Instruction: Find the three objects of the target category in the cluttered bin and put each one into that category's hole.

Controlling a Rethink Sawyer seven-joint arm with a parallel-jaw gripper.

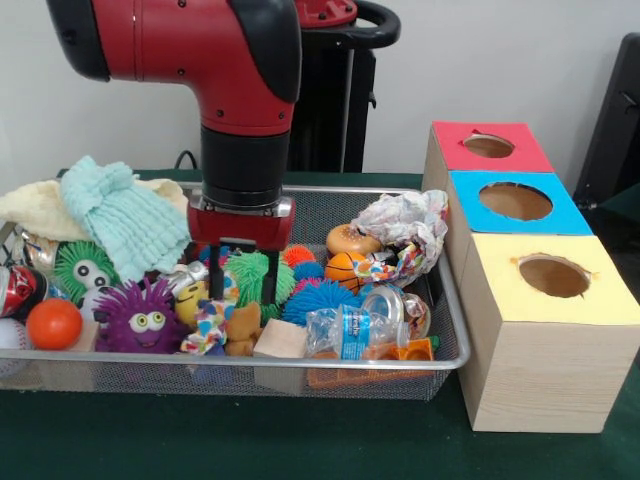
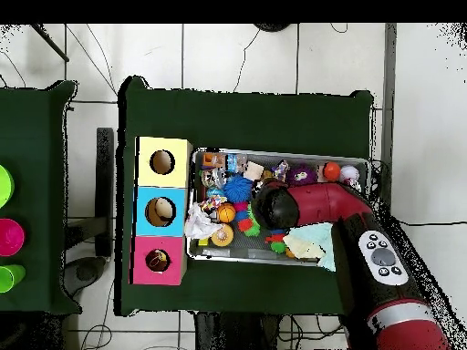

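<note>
Green cloth covers the table [image 1: 300,440], and a wire mesh bin [image 1: 448,330] full of toys sits at centre left of the front view, with a wooden box [image 1: 530,370] just to its right. That box has three holes on top: a red hole [image 1: 489,146] at the back, a blue hole [image 1: 516,201] in the middle and a yellow hole [image 1: 553,275] nearest the camera. The red and black arm [image 1: 240,90] comes down from the upper left into the middle of the bin. Its gripper [image 1: 243,283] is spread apart with nothing between the fingers, the tips down among the toys. A green spiky ball [image 1: 255,272] lies right at the gripper, partly behind the right-hand finger. A blue spiky ball [image 1: 318,298] sits just right of it, and a purple spiky ball [image 1: 143,318] with eyes lies further left, near the front rim. An orange ball [image 1: 54,324] rests at the far left, a crushed bottle [image 1: 350,330] at the front right, and crumpled paper [image 1: 405,232] in the back right corner. A pale green cloth [image 1: 120,215] is heaped at the back left.
</note>
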